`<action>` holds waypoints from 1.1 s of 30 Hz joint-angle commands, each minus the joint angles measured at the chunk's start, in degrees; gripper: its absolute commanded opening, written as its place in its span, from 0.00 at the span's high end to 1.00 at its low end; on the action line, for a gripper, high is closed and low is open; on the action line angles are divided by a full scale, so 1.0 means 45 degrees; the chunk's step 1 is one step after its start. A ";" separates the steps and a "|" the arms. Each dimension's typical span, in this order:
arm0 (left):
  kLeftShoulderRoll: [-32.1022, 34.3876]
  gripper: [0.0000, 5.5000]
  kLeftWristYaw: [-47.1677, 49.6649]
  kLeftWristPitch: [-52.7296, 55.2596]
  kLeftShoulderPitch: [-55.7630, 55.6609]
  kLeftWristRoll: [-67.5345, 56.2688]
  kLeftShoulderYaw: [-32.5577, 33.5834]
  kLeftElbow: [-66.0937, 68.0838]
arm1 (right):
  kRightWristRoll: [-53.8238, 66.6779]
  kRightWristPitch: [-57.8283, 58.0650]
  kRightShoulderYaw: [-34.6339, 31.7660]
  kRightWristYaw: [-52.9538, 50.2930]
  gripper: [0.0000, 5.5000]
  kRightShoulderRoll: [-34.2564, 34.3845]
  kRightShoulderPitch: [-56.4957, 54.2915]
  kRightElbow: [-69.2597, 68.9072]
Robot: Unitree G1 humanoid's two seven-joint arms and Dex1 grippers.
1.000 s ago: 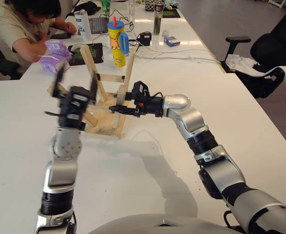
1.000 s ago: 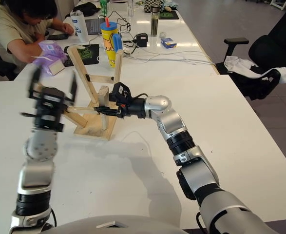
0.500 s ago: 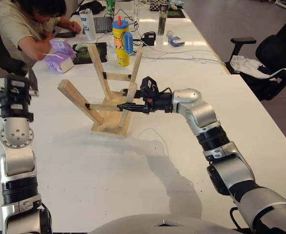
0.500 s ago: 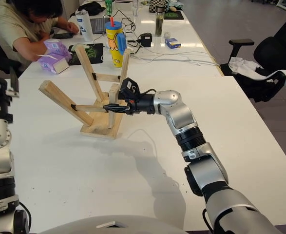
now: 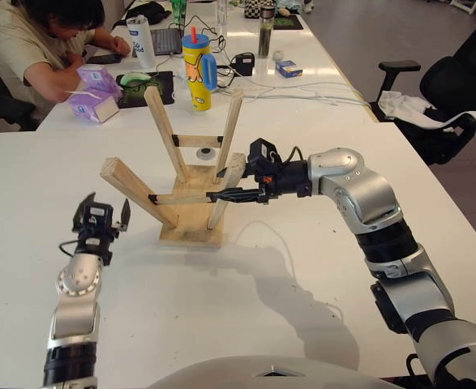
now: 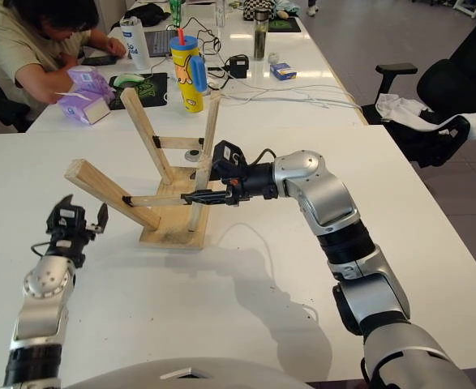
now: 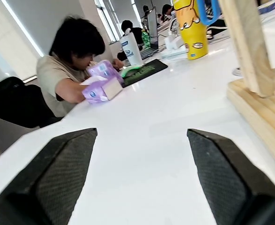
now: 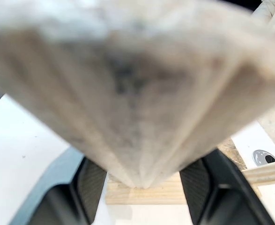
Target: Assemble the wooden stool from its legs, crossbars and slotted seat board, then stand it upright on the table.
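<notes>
The wooden stool [image 5: 190,194] lies upside down on the white table [image 5: 246,284], seat board [image 5: 189,233] flat, legs and crossbars pointing up and splayed. My right gripper [image 5: 223,195] is shut on the stool's near right leg [image 5: 225,182], where a crossbar meets it. In the right wrist view that leg [image 8: 137,93] sits between the dark fingers [image 8: 88,185]. My left gripper [image 5: 101,217] hangs open just above the table, a short way left of the stool, with nothing in it. In the left wrist view its fingers [image 7: 64,161] stand wide apart and the seat board's edge [image 7: 263,115] is off to one side.
A yellow cup [image 5: 197,69], a purple tissue pack [image 5: 96,84], a bottle and cables lie on the far desk, where a person sits at the back left. A black chair [image 5: 456,97] stands beyond the table's right edge. Bare tabletop spreads in front of the stool.
My left arm left the stool's left leg, swung out to the far left, then came down low beside the stool. My right gripper stayed shut on the leg.
</notes>
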 commanded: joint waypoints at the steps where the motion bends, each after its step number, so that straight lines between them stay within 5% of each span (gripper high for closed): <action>1: 0.0598 0.38 -0.2610 -0.1517 0.2567 -0.1425 -0.0054 -0.0751 | -0.0469 0.0302 0.0189 -0.0741 0.63 -0.0059 0.0397 0.0330; 6: 0.0810 0.51 -0.4701 -0.0722 0.2703 -0.2653 -0.1500 -0.1679 | -0.0278 0.0611 -0.0011 -0.1150 0.63 -0.0216 0.0766 -0.0121; 10: -0.0018 0.65 -0.4207 0.0889 0.1300 -0.2578 -0.3042 -0.2048 | -0.0199 0.0594 0.0164 -0.0942 0.63 -0.0175 0.0581 0.0056; 25: -0.0782 0.65 -0.1162 0.2946 -0.0330 0.0411 -0.4631 0.0706 | -0.0317 -0.0574 0.0906 -0.0062 0.63 0.0263 -0.0753 0.1758; 33: -0.0451 0.65 -0.0291 0.4233 0.1183 0.1003 -0.4481 -0.1169 | -0.0639 -0.1034 0.1234 0.0271 0.63 0.0492 -0.1626 0.2985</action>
